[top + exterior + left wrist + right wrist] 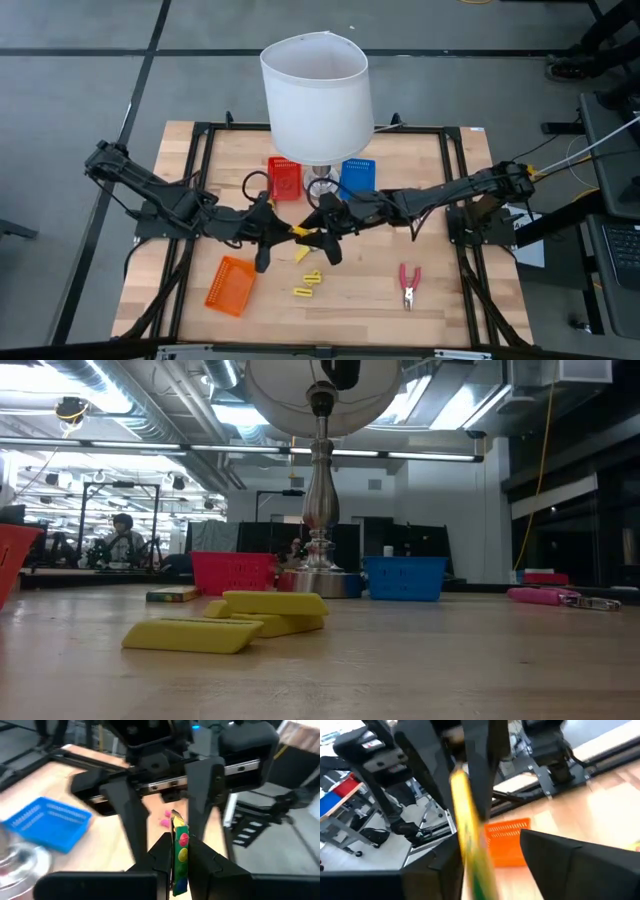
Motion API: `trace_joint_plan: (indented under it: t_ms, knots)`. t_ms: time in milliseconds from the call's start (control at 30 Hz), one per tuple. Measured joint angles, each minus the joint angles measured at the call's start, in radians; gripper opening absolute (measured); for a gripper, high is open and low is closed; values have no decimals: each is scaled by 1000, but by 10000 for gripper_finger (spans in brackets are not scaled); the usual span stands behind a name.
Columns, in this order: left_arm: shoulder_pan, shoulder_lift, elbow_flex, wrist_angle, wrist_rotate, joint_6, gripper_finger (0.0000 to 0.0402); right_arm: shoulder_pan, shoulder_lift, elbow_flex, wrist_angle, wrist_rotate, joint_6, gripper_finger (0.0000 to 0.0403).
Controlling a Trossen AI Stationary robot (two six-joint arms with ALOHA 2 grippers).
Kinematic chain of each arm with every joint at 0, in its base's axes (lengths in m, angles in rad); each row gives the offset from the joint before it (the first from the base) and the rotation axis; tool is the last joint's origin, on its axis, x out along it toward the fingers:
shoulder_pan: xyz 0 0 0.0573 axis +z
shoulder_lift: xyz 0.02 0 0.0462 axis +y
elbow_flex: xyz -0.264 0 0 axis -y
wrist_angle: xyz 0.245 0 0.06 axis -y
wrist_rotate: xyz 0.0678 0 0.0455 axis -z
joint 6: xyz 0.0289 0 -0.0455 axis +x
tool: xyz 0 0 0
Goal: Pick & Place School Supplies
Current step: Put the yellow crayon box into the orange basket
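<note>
Above the table's middle, my two grippers meet tip to tip. My left gripper (273, 228) (177, 847) is shut on a yellow packet (300, 231) (180, 855) with coloured print. My right gripper (324, 228) (490, 857) is open, with a finger on either side of the packet's (466, 827) free end. Whether they touch it I cannot tell. Plain yellow pieces (309, 283) (190, 635) lie flat on the wood nearer the table's front edge. Another (303, 255) lies just below the grippers. Pink-handled pliers (408, 285) (555, 596) lie to the right. My left gripper pinches the packet's near end (179, 870) between its two fingers (159, 856), which lie along its length, level, coming from the table's left. The packet stands on edge, is lifted clear of the table, and sticks out past the fingertips toward my right gripper.
A white-shaded lamp (315, 95) with a metal base (320, 565) stands at the far middle. A red basket (284, 178) and a blue basket (357, 175) flank it. An orange basket (230, 285) lies front left. Another packet (172, 595) lies behind the yellow pieces. People sit in the room beyond.
</note>
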Motion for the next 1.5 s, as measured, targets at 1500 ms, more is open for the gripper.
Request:
trace_joint_plan:
  t_ms: [1500]
  knots:
    - [-525,32,-253,-429,316,-849,26,238,0,1,-408,115,261,207]
